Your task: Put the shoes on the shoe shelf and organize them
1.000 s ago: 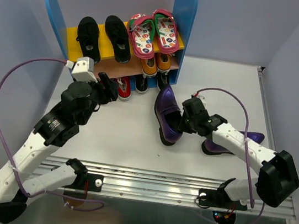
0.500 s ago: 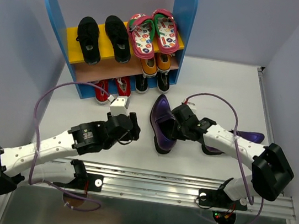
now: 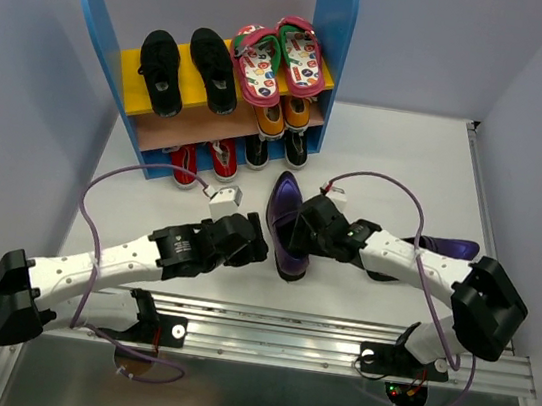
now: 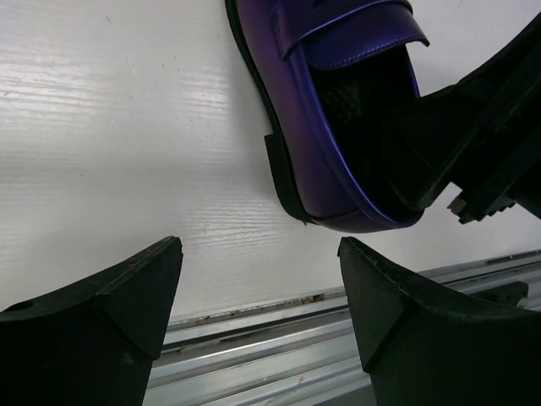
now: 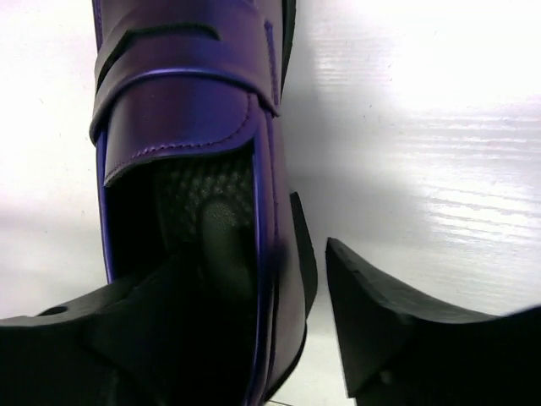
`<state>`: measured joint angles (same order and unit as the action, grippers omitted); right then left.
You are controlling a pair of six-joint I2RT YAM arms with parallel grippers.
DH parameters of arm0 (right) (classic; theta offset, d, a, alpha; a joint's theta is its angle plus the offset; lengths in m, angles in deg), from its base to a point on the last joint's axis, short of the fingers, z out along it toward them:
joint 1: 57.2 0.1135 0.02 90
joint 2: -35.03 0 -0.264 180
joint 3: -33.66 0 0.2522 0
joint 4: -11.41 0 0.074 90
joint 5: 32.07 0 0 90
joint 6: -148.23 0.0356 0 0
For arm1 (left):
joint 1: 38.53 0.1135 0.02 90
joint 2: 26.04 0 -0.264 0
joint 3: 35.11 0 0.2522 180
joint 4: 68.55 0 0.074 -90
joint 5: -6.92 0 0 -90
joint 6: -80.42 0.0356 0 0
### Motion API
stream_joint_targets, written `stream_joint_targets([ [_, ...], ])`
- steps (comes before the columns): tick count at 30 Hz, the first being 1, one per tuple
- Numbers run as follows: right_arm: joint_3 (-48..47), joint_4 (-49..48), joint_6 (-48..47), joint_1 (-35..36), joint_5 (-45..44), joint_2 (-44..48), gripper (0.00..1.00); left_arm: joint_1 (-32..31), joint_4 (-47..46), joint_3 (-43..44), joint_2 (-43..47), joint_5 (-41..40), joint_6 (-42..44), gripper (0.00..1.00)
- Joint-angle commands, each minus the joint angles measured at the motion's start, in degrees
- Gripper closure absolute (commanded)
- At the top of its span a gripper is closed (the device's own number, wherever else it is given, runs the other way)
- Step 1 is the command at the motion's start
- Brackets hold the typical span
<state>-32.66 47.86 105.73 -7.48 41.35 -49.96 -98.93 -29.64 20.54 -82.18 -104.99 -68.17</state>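
The shoe shelf (image 3: 333, 30) stands at the back left. Black shoes (image 3: 159, 68) and pink flip-flops (image 3: 276, 57) lie on its yellow top board. Orange shoes (image 3: 283, 116) sit on the lower board, red shoes and sneakers below it. One purple loafer (image 3: 284, 227) (image 4: 338, 101) (image 5: 186, 110) rests on the table. My right gripper (image 3: 303, 232) (image 5: 266, 271) straddles its side wall near the heel: one finger is inside and the other stands clear outside, so it is open. My left gripper (image 3: 253, 243) (image 4: 260, 254) is open and empty just left of the loafer's heel.
A second purple loafer (image 3: 446, 248) lies behind my right forearm, partly hidden. The table's metal front rail (image 4: 279, 330) runs just under my left fingers. Grey walls close in the left, back and right sides.
My left arm swung from the shelf's lower board to the loafer's heel, and its jaws widened. My right gripper shifted the loafer slightly left, then opened off its side wall.
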Motion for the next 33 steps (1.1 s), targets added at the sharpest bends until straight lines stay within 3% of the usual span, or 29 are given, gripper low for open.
stream_joint_targets([
  [1,-1.1,-1.0,0.1,0.6,-6.7,5.1,0.29,-0.2,-0.4,3.7,-3.1,1.3,-1.7,0.13],
  [4,-1.9,2.2,-1.4,0.6,-11.8,8.6,0.18,-0.2,-0.1,6.4,-6.6,1.7,-1.4,0.07],
  [5,-2.6,4.2,-1.9,0.6,-12.9,11.2,0.09,-0.2,0.1,7.2,-8.4,1.6,-1.6,0.02],
  [7,-2.9,5.9,-2.5,0.6,-17.2,14.1,0.01,-0.2,-0.7,7.9,-9.9,2.1,-1.4,0.02],
  [12,-3.6,13.7,-0.2,0.6,-29.4,23.6,0.0,-0.2,-0.4,10.8,-13.0,1.2,-4.8,0.07],
  [16,-2.6,14.7,0.5,0.6,-34.1,29.6,0.0,-0.2,-3.0,11.4,-14.6,1.7,-4.9,0.09],
  [23,-1.1,15.9,0.9,0.6,-34.1,31.6,0.0,-0.1,4.3,19.4,-25.3,-1.6,-8.5,0.13],
  [27,-0.4,16.3,1.9,0.6,-33.3,30.9,0.0,-0.1,2.1,20.6,-28.7,-0.5,-7.9,0.14],
  [33,1.3,16.3,3.5,0.6,-33.6,31.5,0.0,-0.1,8.8,23.0,-33.6,0.8,-9.0,0.31],
])
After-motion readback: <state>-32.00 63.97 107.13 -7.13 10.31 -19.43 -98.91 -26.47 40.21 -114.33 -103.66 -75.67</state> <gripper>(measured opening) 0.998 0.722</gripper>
